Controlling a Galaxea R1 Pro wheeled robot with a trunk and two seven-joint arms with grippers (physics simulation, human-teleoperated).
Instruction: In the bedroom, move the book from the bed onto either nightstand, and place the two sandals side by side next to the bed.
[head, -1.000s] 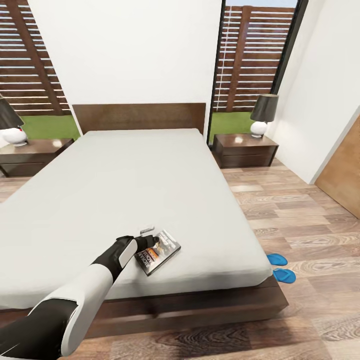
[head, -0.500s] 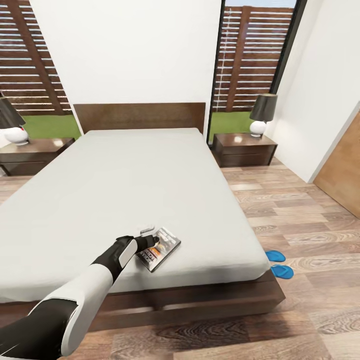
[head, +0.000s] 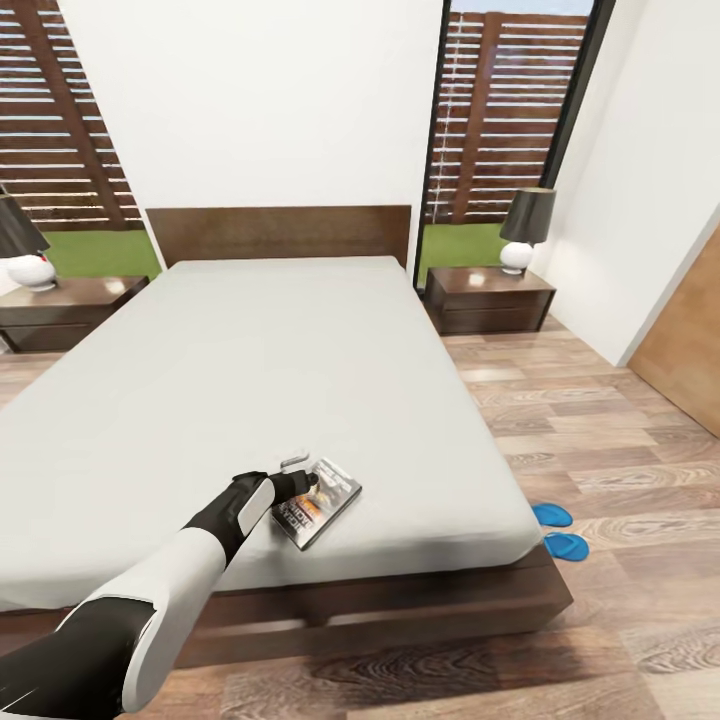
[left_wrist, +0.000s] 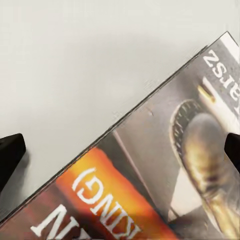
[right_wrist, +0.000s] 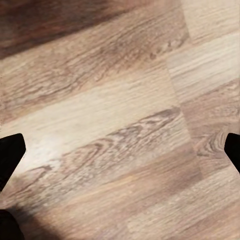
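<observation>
Between the left gripper's (left_wrist: 120, 150) wide-set fingertips lies the book (left_wrist: 165, 165). Its orange band carries white "(KING)", seen inverted; other white letters at the cover's edges are cut off, unreadable.

Book (head: 318, 501): thin, dark cover w/ orange band, lies flat near bed (head: 250, 380) foot edge. Two blue sandals (head: 559, 531) side by side on floor, right of bed. Nightstands (head: 490, 298) flank headboard.

The book (head: 317, 502) is partly covered by the left gripper (head: 300, 478); its cover (left_wrist: 165, 170) is cropped in the left wrist view; one sandal (head: 551, 515) is partly hidden by the bed (head: 250, 380); the left lamp (head: 20, 250) is cut off.
</observation>
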